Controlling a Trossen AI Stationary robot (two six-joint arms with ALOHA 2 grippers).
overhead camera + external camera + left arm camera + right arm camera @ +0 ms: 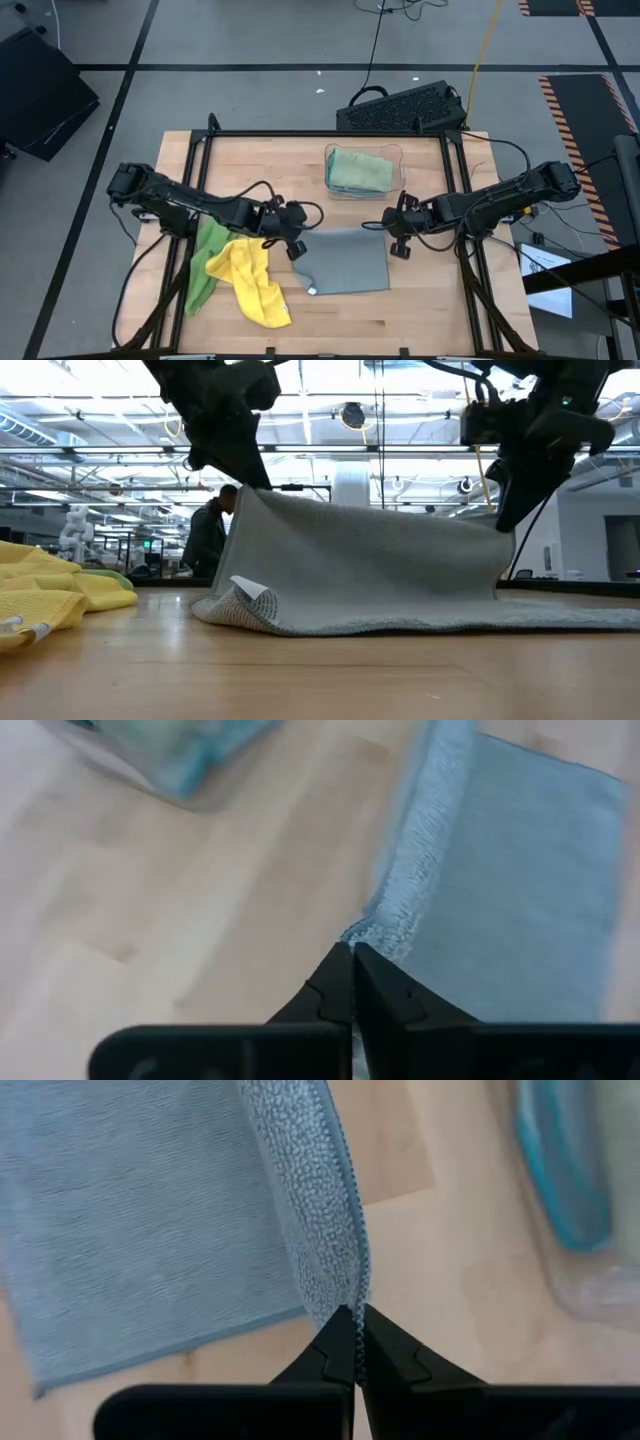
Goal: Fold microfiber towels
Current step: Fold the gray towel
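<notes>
A grey microfiber towel (345,262) lies mid-table with its far edge raised off the wood and its near part flat. My left gripper (296,250) is shut on the far left corner and my right gripper (400,248) on the far right corner. The towel's near left corner (245,595) is curled up, showing a white tag. A yellow towel (255,282) lies crumpled on a bright green one (205,262) at the table's left. Another green towel (358,168) sits in the clear bin. My left gripper pinches the grey towel's far left corner (365,928) between its two fingertips, slanting down from the table's left. The corner is lifted clear. My right gripper pinches the far right corner (345,1302) the same way, slanting down from the table's right. The raised edge (380,510) runs nearly straight between them.
The clear plastic bin (398,160) stands at the table's far middle. A black keyboard-like object (400,108) lies beyond the far edge. Bare wood shows near the front edge (400,320). A person (208,535) stands in the room behind.
</notes>
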